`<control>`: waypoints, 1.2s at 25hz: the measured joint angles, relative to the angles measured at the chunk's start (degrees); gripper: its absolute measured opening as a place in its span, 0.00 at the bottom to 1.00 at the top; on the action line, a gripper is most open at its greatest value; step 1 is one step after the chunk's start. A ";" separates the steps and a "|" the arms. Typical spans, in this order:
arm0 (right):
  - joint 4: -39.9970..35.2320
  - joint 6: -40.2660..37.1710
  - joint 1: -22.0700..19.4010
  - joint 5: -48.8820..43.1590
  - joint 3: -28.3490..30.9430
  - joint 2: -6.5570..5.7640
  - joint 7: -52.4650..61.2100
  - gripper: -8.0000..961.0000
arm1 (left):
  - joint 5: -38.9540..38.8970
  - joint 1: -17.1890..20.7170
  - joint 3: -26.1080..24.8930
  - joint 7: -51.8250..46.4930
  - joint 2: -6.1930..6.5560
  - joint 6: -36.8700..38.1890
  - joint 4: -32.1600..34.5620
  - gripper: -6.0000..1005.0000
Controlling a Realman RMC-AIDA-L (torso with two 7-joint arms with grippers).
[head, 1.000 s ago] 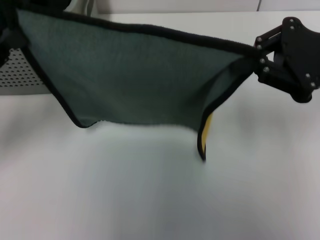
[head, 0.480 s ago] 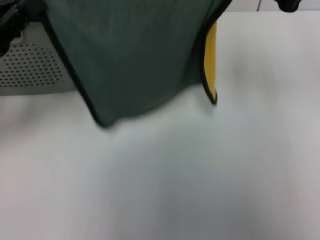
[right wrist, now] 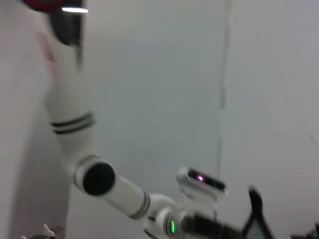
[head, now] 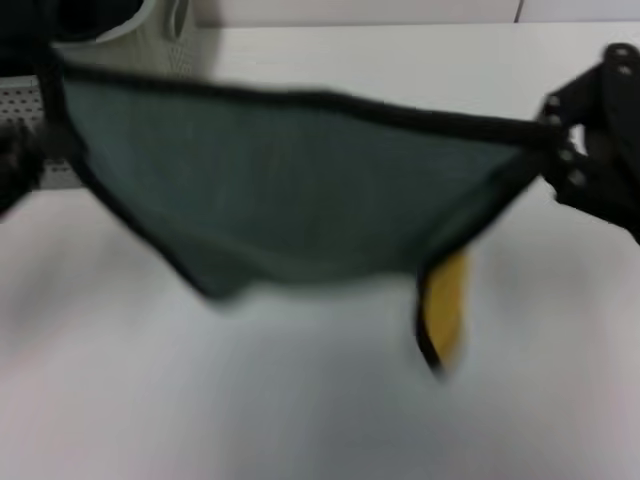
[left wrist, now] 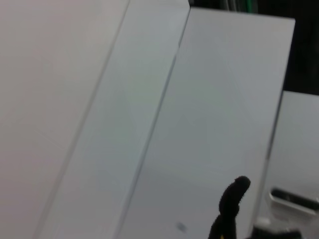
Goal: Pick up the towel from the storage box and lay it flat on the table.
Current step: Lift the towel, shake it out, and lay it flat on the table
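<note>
White table (head: pixel 300 420) lies nearest, bare under the cloth. Above it the towel (head: pixel 290 205) hangs in the air, grey-green side to the camera, its long axis running from 9 to 3 o'clock. One yellow corner (head: pixel 445 310) droops toward 6 o'clock. The left gripper (head: pixel 20 165) at 9 o'clock and the right gripper (head: pixel 600 150) at 3 o'clock are each clenched on a top corner. Farther back, at 10 o'clock, stands the storage box (head: pixel 30 100). I think the arms should keep the top edge tight and lower together, so the hanging edge touches first without folding.
</note>
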 joint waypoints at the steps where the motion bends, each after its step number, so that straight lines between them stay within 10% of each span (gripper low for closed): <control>1: -2.57 -0.67 -1.52 1.01 -0.33 0.22 0.98 0.02 | -1.15 0.66 2.86 0.11 0.17 0.01 0.31 0.01; 6: -2.56 1.96 -2.62 -0.56 -3.45 -0.16 4.22 0.02 | -3.15 2.28 9.98 0.18 0.65 -0.76 0.31 0.01; 15: 22.43 22.51 10.86 -15.95 -14.00 0.32 0.50 0.02 | 9.74 1.13 6.36 0.70 -0.98 -21.26 -3.44 0.01; 30: 22.14 39.00 15.89 -19.70 -13.77 -0.78 -5.31 0.02 | 10.24 -0.81 0.50 0.95 -1.58 -33.03 -3.57 0.02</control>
